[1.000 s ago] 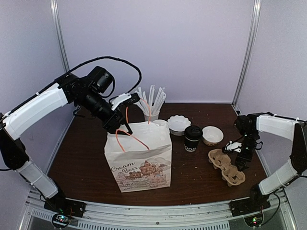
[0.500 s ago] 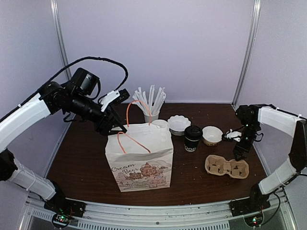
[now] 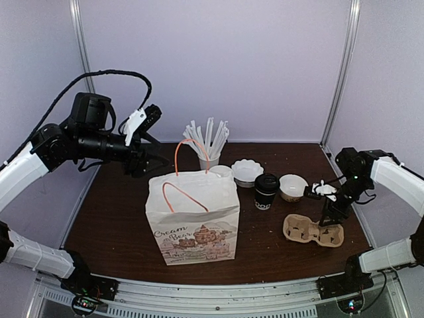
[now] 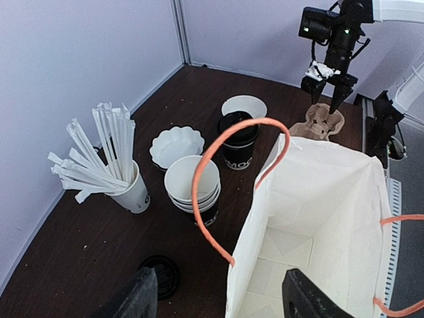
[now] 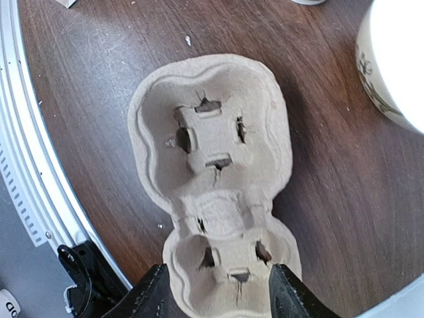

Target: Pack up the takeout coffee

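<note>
The takeout coffee [image 3: 266,191], a black lidded cup with white lettering, stands right of the white paper bag [image 3: 192,215]; it also shows in the left wrist view [image 4: 237,142]. My left gripper [image 3: 154,158] hovers open above the bag's back left corner [image 4: 218,306], holding nothing, with the bag's wall and orange handle [image 4: 212,192] below it. My right gripper [image 3: 328,211] is over the cardboard cup carrier [image 3: 313,230]. Its jaws stand apart on either side of the carrier's near end [image 5: 222,295]. I cannot tell whether they touch it.
Behind the bag are stacked white cups [image 4: 192,185], a cup of wrapped straws [image 4: 129,189], a scalloped white bowl [image 4: 175,146] and a loose black lid [image 4: 159,275]. A small cream bowl [image 3: 293,187] sits right of the coffee. The table's metal rail [image 5: 26,165] runs beside the carrier.
My left gripper pulled up and back left from the bag's mouth. The carrier went from slanted to lying flat crosswise; my right gripper came back over it with its jaws narrowing.
</note>
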`<move>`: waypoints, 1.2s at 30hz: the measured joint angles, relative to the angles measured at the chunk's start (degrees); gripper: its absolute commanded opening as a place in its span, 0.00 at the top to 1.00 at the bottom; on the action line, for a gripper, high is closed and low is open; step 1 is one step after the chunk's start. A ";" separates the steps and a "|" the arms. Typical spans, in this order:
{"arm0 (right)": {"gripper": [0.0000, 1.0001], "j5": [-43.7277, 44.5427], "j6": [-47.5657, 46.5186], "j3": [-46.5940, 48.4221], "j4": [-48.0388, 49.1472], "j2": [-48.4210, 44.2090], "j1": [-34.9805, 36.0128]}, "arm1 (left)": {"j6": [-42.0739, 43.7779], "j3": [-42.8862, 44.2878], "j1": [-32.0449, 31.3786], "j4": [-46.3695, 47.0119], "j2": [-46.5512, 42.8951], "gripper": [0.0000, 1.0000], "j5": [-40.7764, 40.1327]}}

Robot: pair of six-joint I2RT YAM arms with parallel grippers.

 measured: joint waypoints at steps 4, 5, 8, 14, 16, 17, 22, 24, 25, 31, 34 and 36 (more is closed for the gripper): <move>0.44 -1.01 -0.81 -2.91 3.32 0.59 1.38 | -0.48 -1.22 0.00 2.29 0.02 0.32 -2.03; 0.44 -0.98 -0.96 -3.63 4.35 1.05 2.03 | -0.57 -1.55 0.04 2.67 0.02 0.32 -2.36; 0.45 -0.33 -1.03 -5.44 6.97 2.36 3.91 | -0.96 -2.67 0.42 3.72 -0.04 0.32 -3.17; 0.47 2.10 -0.37 -6.91 10.23 3.74 6.38 | -1.40 -4.39 1.36 4.87 -0.52 0.32 -4.37; 0.47 3.10 -0.11 -6.91 10.93 4.15 6.62 | -1.49 -4.42 1.55 5.25 -0.57 0.32 -4.52; 0.47 3.74 -0.09 -6.93 11.21 4.35 6.69 | -1.60 -4.42 1.66 5.33 -0.59 0.32 -4.55; 0.47 6.10 -0.17 -7.54 12.28 4.44 7.45 | -1.81 -4.59 2.21 5.66 -0.66 0.31 -4.55; 0.47 6.60 -0.31 -7.56 12.17 4.44 7.87 | -1.86 -4.87 2.40 5.66 -0.79 0.31 -4.59; 0.47 6.62 -0.39 -7.56 12.13 4.44 8.07 | -1.86 -5.03 2.47 5.66 -0.83 0.31 -4.61; 0.48 6.73 -0.44 -7.56 11.96 4.46 9.55 | -1.97 -5.33 2.67 5.66 -0.87 0.31 -4.63; 0.49 6.91 -0.42 -7.56 12.00 4.81 9.79 | -2.01 -5.33 2.89 5.66 -0.87 0.31 -4.44; 0.49 7.06 -0.37 -7.56 12.02 5.42 9.79 | -2.01 -5.35 2.97 5.66 -0.87 0.31 -4.44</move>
